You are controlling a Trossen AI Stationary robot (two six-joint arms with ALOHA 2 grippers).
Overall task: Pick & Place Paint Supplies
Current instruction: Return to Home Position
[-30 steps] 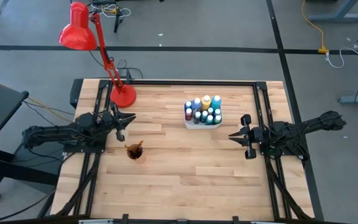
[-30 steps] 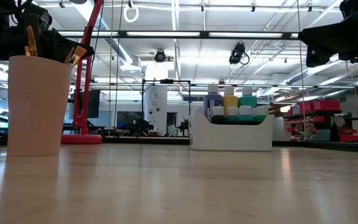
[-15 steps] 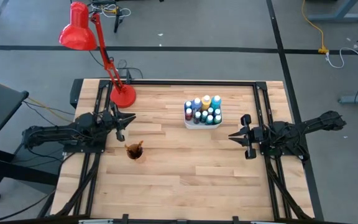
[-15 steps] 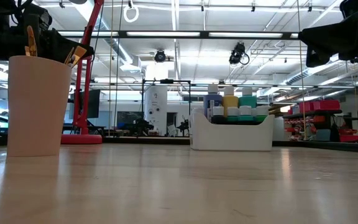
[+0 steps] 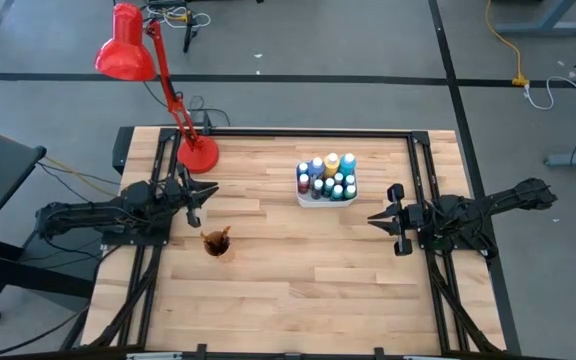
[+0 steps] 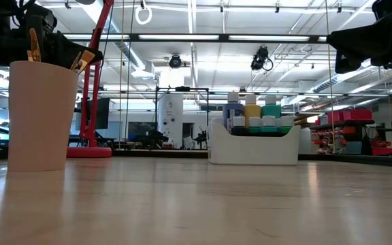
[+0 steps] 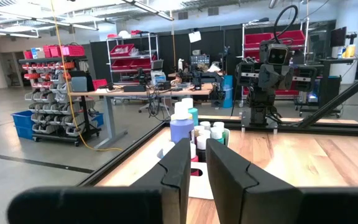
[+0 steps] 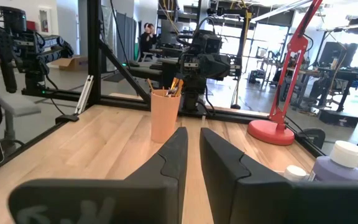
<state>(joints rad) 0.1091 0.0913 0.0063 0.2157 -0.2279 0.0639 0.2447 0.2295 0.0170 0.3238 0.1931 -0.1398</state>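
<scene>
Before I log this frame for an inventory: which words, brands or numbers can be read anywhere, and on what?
No text is legible in any view.
Paint bottles in the white tray: labels too small to read.
Orange cup: no print shows.
Paper sheet on the far shelving: blurred.

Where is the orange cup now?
In the high view, the orange cup stands on the table at its left, near the left gripper, far from the white tray.
</scene>
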